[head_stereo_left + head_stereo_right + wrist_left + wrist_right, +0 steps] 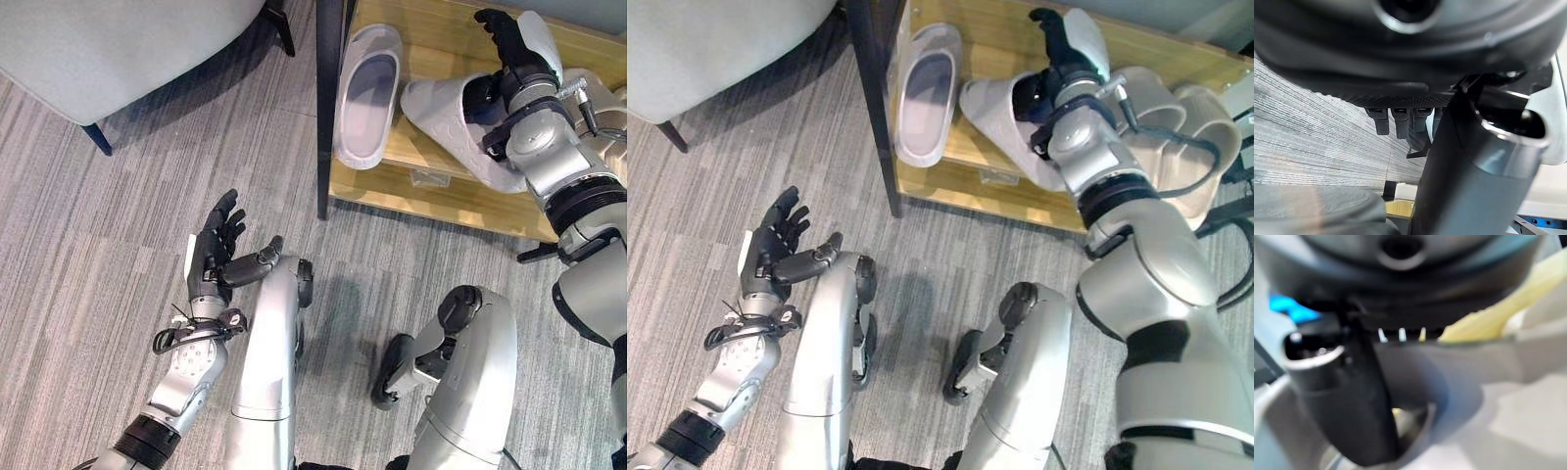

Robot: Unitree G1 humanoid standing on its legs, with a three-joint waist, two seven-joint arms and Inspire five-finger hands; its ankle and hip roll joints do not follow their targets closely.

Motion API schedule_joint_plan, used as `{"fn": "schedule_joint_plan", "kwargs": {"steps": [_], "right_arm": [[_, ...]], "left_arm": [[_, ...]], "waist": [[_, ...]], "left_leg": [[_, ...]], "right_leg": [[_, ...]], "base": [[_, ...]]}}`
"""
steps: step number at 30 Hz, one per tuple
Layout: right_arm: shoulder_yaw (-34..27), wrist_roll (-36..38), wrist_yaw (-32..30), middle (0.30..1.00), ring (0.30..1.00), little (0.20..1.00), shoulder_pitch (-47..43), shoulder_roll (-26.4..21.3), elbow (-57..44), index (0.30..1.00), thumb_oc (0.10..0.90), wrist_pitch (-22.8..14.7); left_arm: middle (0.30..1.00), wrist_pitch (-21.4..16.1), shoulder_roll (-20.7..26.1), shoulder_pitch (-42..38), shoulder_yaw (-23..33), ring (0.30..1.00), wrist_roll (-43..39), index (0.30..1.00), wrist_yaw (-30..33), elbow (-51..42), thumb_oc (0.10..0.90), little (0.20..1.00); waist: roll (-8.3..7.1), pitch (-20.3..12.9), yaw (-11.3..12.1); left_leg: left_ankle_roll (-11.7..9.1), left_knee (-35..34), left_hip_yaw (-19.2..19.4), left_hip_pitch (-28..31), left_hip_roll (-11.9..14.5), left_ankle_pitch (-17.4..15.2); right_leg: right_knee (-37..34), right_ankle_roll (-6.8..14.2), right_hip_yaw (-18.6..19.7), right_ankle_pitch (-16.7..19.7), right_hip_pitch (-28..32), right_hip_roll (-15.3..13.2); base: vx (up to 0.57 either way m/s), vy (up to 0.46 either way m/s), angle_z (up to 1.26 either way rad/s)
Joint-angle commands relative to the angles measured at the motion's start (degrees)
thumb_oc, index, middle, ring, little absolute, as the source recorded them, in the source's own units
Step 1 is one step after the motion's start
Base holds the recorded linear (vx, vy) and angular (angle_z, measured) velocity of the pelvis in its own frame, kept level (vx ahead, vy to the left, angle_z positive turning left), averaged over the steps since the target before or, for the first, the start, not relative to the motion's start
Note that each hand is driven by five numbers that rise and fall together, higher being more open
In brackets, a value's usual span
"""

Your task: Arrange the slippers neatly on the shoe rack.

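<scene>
No legible writing. Right hand (509, 44) over the wooden shoe rack (460, 196), thumb hooked inside a pale grey slipper (446, 122); second slipper (367, 93) just beside, foot opening up. Left hand (216, 250) spread, empty, over carpet (88, 294).

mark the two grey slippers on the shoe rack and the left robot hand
upright slipper (367, 93): left eye view, its insole.
angled slipper (441, 113): left eye view, its upper.
left robot hand (211, 257): left eye view, its palm.
</scene>
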Motion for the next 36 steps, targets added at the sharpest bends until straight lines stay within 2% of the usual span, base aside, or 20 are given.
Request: {"fn": "schedule_joint_plan", "kwargs": {"steps": [1, 2, 4, 7, 9, 10, 11, 12, 15, 18, 25, 29, 31, 32, 36], "right_arm": [[-1.9, -8.2, -12.3, 0.9, 0.9, 0.9, -9.3, -3.1, -0.2, 0.9, 0.8, -2.9], [-2.0, -8.2, -12.3, 0.9, 0.9, 0.9, -9.3, -3.1, -0.3, 0.9, 0.8, -2.9], [-6.0, -16.0, -18.5, 0.9, 0.9, 0.9, -7.6, -3.5, -6.6, 0.9, 0.8, -0.6], [-7.3, -19.7, -20.6, 0.9, 0.9, 0.9, -7.3, -3.9, -9.2, 0.9, 0.8, 1.3], [-7.0, -20.7, -19.1, 0.9, 0.9, 0.9, -7.6, -3.0, -7.5, 0.9, 0.8, 2.3], [-4.6, -17.6, -13.8, 0.9, 0.9, 0.9, -8.3, -1.7, -2.9, 0.9, 0.8, 2.7], [-4.3, -17.5, -13.6, 0.9, 0.9, 0.9, -8.6, -1.5, -2.6, 0.9, 0.8, 2.6], [-1.3, -15.0, -9.7, 0.9, 0.9, 0.9, -10.5, 0.7, 1.3, 0.9, 0.8, 2.8], [0.1, -12.8, -6.9, 0.9, 0.9, 0.9, -10.1, 1.5, 6.6, 0.9, 0.8, 2.3], [-1.3, -7.8, -3.8, 0.9, 0.9, 0.9, -7.6, 3.1, 12.0, 0.9, 0.8, 1.3], [-1.1, -7.0, -1.2, 0.9, 0.9, 0.9, -3.7, 4.1, 12.4, 0.9, 0.8, 0.9], [-3.3, -6.0, -3.2, 0.9, 0.9, 0.9, -1.5, 4.0, 10.6, 0.9, 0.8, -0.1], [-6.2, -1.9, -4.2, 0.9, 0.9, 0.9, 0.3, 4.2, 7.8, 0.9, 0.8, -1.7], [-8.6, 2.6, -4.4, 0.9, 0.9, 0.9, 0.8, 4.7, 5.5, 0.9, 0.8, -2.9], [-9.1, 5.6, -4.3, 0.9, 0.9, 0.9, 0.3, 5.0, 4.8, 0.9, 0.8, -3.2]], "left_arm": [[0.9, -3.4, -0.3, -0.3, -0.1, 0.9, 2.8, 0.9, 1.1, -5.3, 0.8, 0.9], [0.9, -3.4, -0.3, -0.3, -0.1, 0.9, 2.8, 0.9, 1.1, -5.3, 0.8, 0.9], [0.9, -3.9, -0.6, -0.8, 0.5, 0.9, 4.2, 0.9, 2.9, -5.5, 0.8, 0.9], [0.9, -4.0, -0.8, -1.2, 0.7, 0.9, 4.9, 0.9, 3.6, -4.9, 0.8, 0.9], [0.9, -4.3, -0.7, -1.6, 0.7, 0.9, 5.5, 0.9, 4.1, -4.5, 0.8, 0.9], [0.9, -4.3, -0.3, -1.9, 0.6, 0.9, 5.2, 0.9, 3.6, -4.2, 0.8, 0.9], [0.9, -4.3, -0.4, -1.8, 0.7, 0.9, 5.2, 0.9, 3.5, -4.2, 0.8, 0.9], [0.9, -4.3, -0.2, -1.8, 0.4, 0.9, 4.7, 0.9, 2.8, -4.0, 0.8, 0.9], [0.9, -3.9, -0.7, -1.1, -0.2, 0.9, 4.0, 0.9, 1.9, -4.0, 0.8, 0.9], [0.9, -3.0, -0.5, -0.8, -0.8, 0.9, 4.2, 0.9, 1.0, -3.9, 0.8, 0.9], [0.9, -2.2, -0.4, -0.1, -0.7, 0.9, 3.7, 0.9, 0.2, -3.4, 0.8, 0.9], [0.9, -2.2, -0.6, 0.1, -0.1, 0.9, 3.1, 0.9, 0.6, -3.0, 0.8, 0.9], [0.9, -2.5, -0.8, 0.3, 0.2, 0.9, 2.9, 0.9, 0.8, -3.0, 0.8, 0.9], [0.9, -2.7, -0.6, 0.4, 0.5, 0.9, 2.4, 0.9, 0.7, -2.6, 0.8, 0.9], [0.9, -2.7, -0.5, 0.7, 0.3, 0.9, 1.6, 0.9, 0.5, -2.0, 0.8, 0.9]], "waist": [[1.2, -2.1, 1.5], [1.18, -2.1, 1.5], [1.31, -2.1, 1.3], [1.16, -2.1, 1.2], [1.1, -2.1, 1.6], [0.8, -2.1, 1.9], [0.85, -2.1, 1.8], [0.65, -2.1, 2.0], [0.84, -2.1, 2.0], [1.13, -2.1, 2.1], [1.14, -2.1, 1.7], [1.19, -2.1, 1.3], [1.45, -2.1, 1.1], [1.28, -2.1, 1.1], [1.13, -2.1, 1.0]], "left_leg": [[-1.3, -1.8, -5.3, 0.4, 1.3, -4.3], [-1.3, -1.8, -5.3, 0.4, 1.3, -4.3], [-1.1, -1.8, -5.3, 0.4, 1.1, -4.3], [-1.1, -1.8, -5.2, 0.4, 1.1, -4.3], [-1.2, -1.7, -5.2, 0.4, 0.9, -4.3], [-1.3, -1.6, -5.2, 0.4, 0.9, -4.4], [-1.3, -1.6, -5.2, 0.4, 0.9, -4.4], [-1.5, -1.3, -5.4, 0.4, 0.8, -4.2], [-1.6, -1.1, -5.6, 0.4, 0.8, -4.3], [-1.6, -1.2, -5.5, 0.4, 0.8, -4.4], [-1.5, -1.3, -5.4, 0.4, 0.9, -4.5], [-1.4, -1.6, -5.3, 0.4, 1.0, -4.3], [-1.3, -1.8, -5.2, 0.4, 0.9, -4.1], [-1.3, -1.9, -5.1, 0.4, 0.9, -4.1], [-1.3, -1.9, -5.1, 0.4, 0.9, -4.0]], "right_leg": [[-1.6, -0.6, 3.7, 0.6, -1.2, 0.0], [-1.6, -0.6, 3.7, 0.6, -1.2, 0.0], [-1.6, -0.6, 3.4, 0.4, -1.2, 0.2], [-1.5, -0.5, 3.3, 0.3, -1.2, 0.2], [-1.3, -0.5, 3.3, 0.2, -1.2, 0.3], [-1.2, -0.4, 3.4, 0.4, -1.2, 0.2], [-1.2, -0.4, 3.4, 0.4, -1.2, 0.2], [-1.1, -0.3, 3.3, 0.5, -1.2, 0.1], [-1.1, -0.2, 3.2, 0.6, -1.2, 0.1], [-1.2, -0.3, 3.1, 0.8, -1.2, 0.2], [-1.5, -0.4, 3.1, 1.0, -1.2, 0.4], [-1.8, -0.4, 3.0, 1.1, -1.2, 0.5], [-2.0, -0.5, 3.0, 1.1, -1.2, 0.7], [-1.9, -0.6, 3.1, 1.1, -1.2, 0.7], [-1.8, -0.8, 3.2, 0.9, -1.2, 0.8]], "base": [[0.0, 0.0, 0.0], [0.0, 0.0, 0.0], [0.0, 0.0, 0.0], [0.0, 0.0, 0.0], [-0.01, -0.015, 0.0], [0.0, 0.0, 0.0], [0.0, 0.0, 0.0], [0.0, 0.0, 0.0], [0.0, 0.0, 0.0], [0.0, 0.0, 0.0], [0.0, 0.005, 0.0], [0.0, 0.0, 0.0], [0.0, 0.0, 0.0], [0.0, 0.0, 0.0], [0.0, 0.003, -0.05]]}}
